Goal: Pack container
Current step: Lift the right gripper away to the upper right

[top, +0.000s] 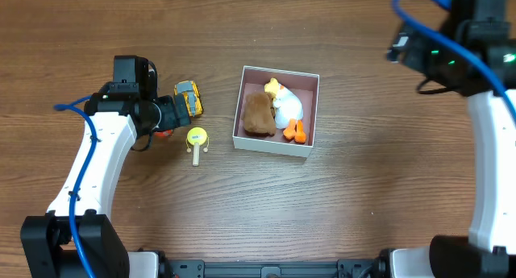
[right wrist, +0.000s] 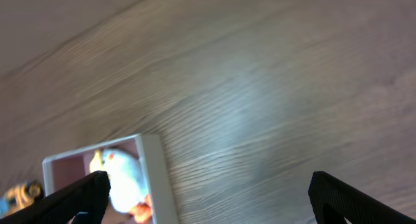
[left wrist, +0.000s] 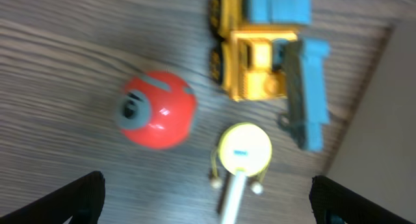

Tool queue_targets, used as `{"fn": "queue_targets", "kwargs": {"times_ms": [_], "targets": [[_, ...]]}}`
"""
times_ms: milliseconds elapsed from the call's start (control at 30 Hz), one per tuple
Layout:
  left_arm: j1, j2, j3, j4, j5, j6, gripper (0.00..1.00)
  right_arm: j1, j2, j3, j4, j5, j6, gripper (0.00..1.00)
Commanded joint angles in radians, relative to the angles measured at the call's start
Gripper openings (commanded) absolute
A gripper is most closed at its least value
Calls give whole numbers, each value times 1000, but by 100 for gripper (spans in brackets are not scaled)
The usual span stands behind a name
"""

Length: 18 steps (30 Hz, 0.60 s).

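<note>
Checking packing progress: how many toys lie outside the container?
3, all left of the container: a yellow toy truck, a yellow rattle drum below it, and a red ball partly under the left gripper.

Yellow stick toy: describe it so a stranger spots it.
Find the white-walled container mid-table; look just left. There lies the yellow stick toy, beside a yellow truck and a red ball. Only it has a round head on a pale handle.

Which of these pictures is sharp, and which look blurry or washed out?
Overhead: sharp and evenly lit, the white box with pink inside crisp. Left wrist: soft, the red ball and yellow-and-blue toy truck smeared. Right wrist: pale glare across the wooden table.
</note>
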Motion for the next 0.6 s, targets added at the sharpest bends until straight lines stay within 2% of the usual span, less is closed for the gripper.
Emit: {"fn": "queue_targets", "kwargs": {"times_ms": [0,67,167,367,567], "targets": [[-7,4,23,-6,142,50,100,-149,26,-42,2,-122,11,100],[-7,5,44,-27,154,120,100,-216,42,-55,0,-160,11,100],[-7,6,137,-111,93,128,100,-285,62,-68,-1,-180,11,100],[-15,81,439,-308,10,59,100,-313,74,-69,-1,-180,10,100],[-66,236,583,-377,1,25,96,-313,74,-69,-1,-180,10,100]]}}
